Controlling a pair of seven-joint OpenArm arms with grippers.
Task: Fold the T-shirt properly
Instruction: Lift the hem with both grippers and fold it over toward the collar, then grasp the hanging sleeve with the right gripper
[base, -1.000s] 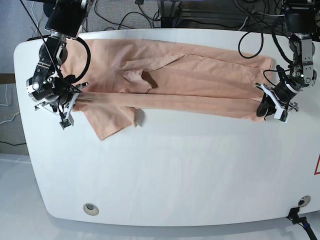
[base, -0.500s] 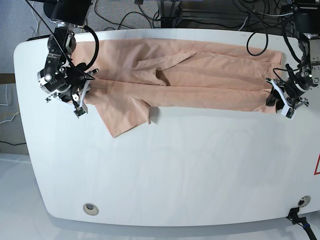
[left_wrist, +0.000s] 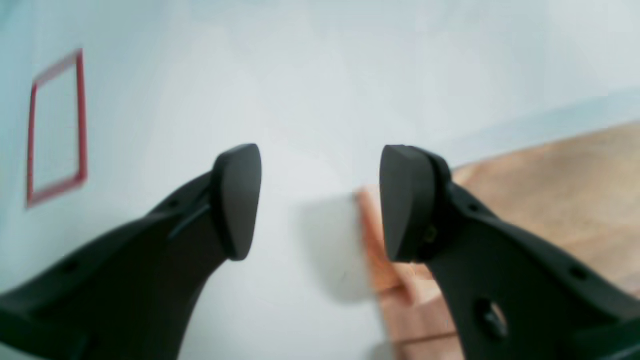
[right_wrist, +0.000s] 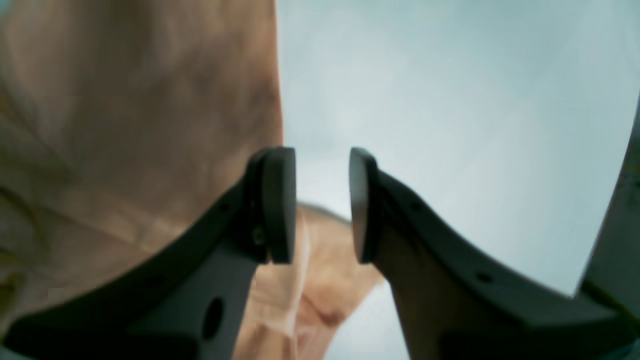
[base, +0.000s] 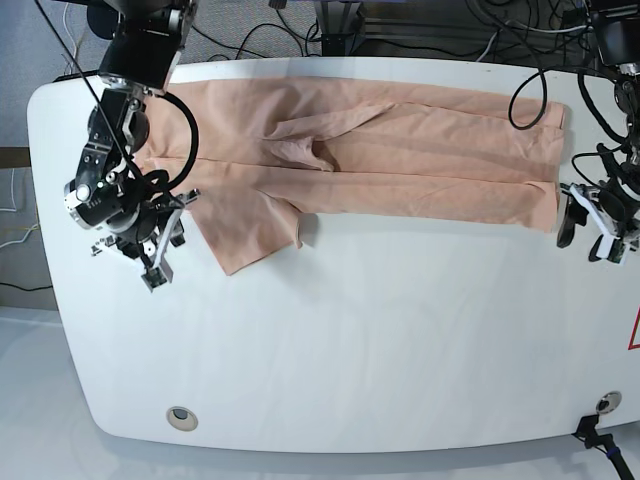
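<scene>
Apparently outside both open jaws, the T-shirt (base: 420, 150).

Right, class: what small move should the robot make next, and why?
Probably bring the right fingers down onto the loose flap and tuck it in, since both sets of fingers are open and that flap pokes out past the shirt's straight folded edge.
</scene>
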